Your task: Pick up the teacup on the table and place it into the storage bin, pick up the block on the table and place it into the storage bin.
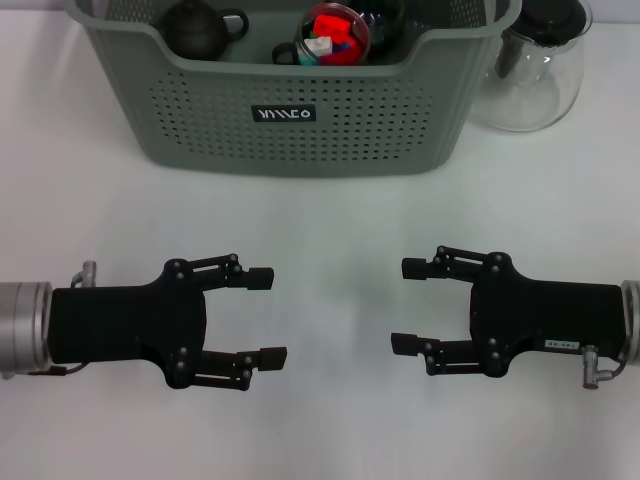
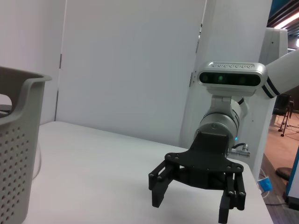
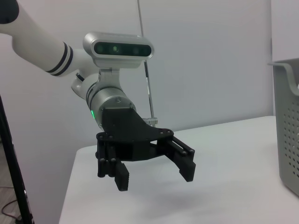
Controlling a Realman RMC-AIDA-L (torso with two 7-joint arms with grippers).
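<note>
Storage bin [image 1: 300,120] sitting at desk [image 1: 330,260] far edge, teacup [image 1: 335,35] with red block inside. Left end effector [image 1: 264,316] and right end effector [image 1: 408,305] hovering spread, empty, facing each other near front edge.

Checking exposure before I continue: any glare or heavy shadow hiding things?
Head view: even light, soft shadows under both open grippers, left and right; highlights on the glass pot. Wrist views: flat light, storage bin clearly readable.

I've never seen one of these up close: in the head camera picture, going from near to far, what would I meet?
Open left gripper and open right gripper side by side → bare white table → storage bin.
</note>
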